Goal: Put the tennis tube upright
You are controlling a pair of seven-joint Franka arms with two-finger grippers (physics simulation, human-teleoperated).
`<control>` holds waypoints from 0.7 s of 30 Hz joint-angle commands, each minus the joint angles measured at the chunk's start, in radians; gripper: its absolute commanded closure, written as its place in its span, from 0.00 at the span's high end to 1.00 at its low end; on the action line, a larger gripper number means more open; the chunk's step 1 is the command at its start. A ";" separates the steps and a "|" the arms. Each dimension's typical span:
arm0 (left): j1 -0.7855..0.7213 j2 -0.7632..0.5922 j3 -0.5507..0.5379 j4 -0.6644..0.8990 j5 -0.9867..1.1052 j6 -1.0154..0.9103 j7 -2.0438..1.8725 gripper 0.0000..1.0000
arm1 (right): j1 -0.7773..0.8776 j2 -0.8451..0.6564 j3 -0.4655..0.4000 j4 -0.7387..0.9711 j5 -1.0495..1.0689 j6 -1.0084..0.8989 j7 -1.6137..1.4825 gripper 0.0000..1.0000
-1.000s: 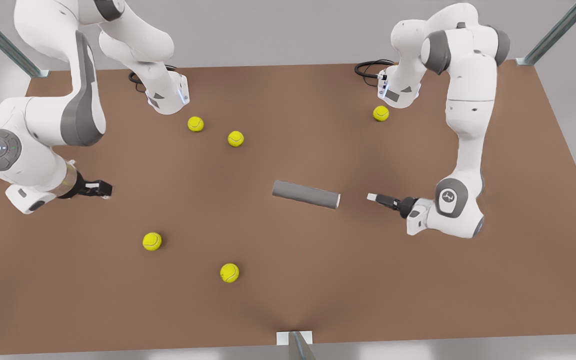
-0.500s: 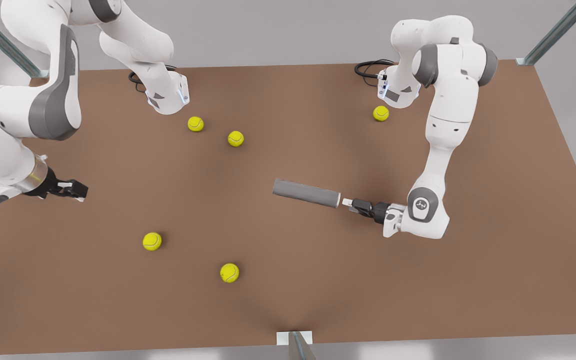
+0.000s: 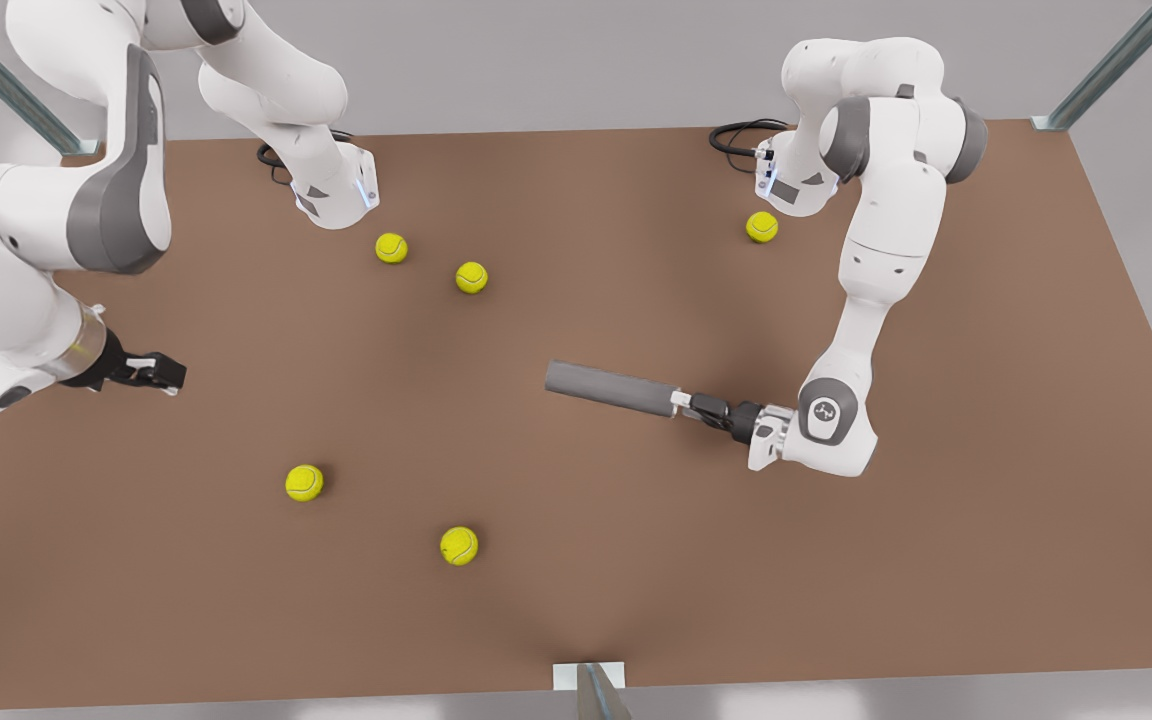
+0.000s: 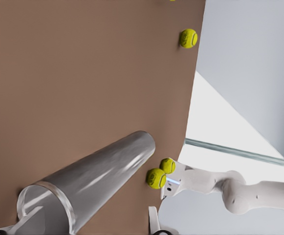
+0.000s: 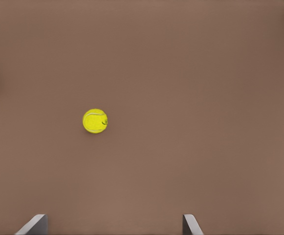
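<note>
- Here, the grey metallic tennis tube (image 3: 608, 388) is seen lying flat on the brown table (image 3: 936, 560), its silvery rim between the left gripper's open fingers.
- Well apart, the right gripper (image 3: 168, 374) is held with fingers spread.

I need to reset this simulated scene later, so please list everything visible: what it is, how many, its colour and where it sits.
grey metallic cylinder, the tennis tube: one, grey with a silvery rim, lying on its side right of centre in the front view.
yellow-green tennis balls: five, loose on the table.
table: one, brown.
black cables: two coils, at the arm bases.
left gripper: on the arm at the front view's right, at the tube's rim end.
right gripper: open, at the front view's left, waiting apart from the tube.
</note>
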 commanded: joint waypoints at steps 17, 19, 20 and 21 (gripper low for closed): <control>-0.021 0.012 -0.043 -0.018 -0.061 0.048 0.025 0.85 | -0.005 0.000 0.000 0.000 0.000 -0.077 0.003 1.00; -0.021 0.012 -0.041 -0.018 -0.058 0.046 0.026 0.74 | -0.006 0.000 0.000 0.000 0.000 -0.079 0.003 1.00; -0.021 0.012 -0.043 -0.020 -0.058 0.046 0.026 0.71 | -0.008 0.000 0.000 0.000 0.000 -0.079 0.003 1.00; -0.021 0.012 -0.043 -0.020 -0.056 0.048 0.026 0.70 | -0.008 0.000 0.000 0.000 0.000 -0.079 0.003 1.00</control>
